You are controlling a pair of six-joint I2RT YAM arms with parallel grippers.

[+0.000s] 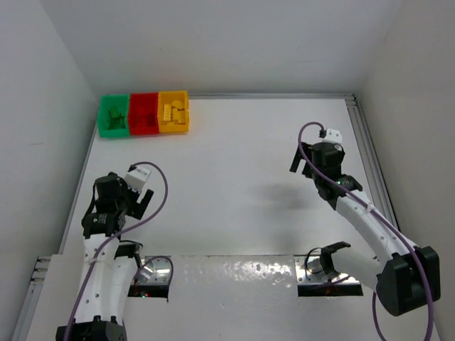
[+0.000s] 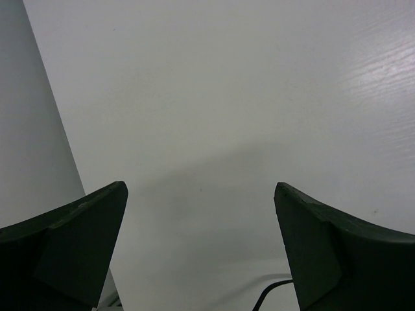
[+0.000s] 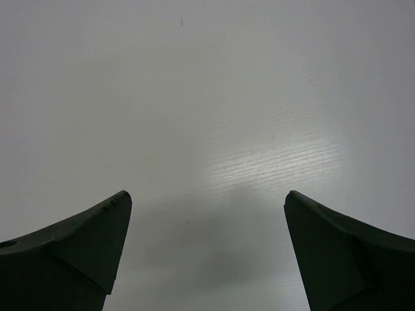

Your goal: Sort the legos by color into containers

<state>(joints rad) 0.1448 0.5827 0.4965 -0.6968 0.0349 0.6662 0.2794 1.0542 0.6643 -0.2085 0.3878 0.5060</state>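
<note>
At the far left corner of the white table (image 1: 234, 163), a green bin (image 1: 102, 121), red bin (image 1: 144, 132) and yellow bin (image 1: 175, 131) stand joined in a row. The left gripper (image 2: 201, 194) and right gripper (image 3: 207, 197) gape wide, empty. Tiny yellow legos (image 1: 170, 111) lie in the yellow bin, green legos (image 1: 114, 121) in the green bin.

So the right gripper (image 3: 207, 194) is spread wide, with dark fingers (image 3: 71, 253) poking in from both bottom corners. White table (image 3: 194, 78) below, a streaky glare patch right of center, and a soft shadow between the tips.
</note>
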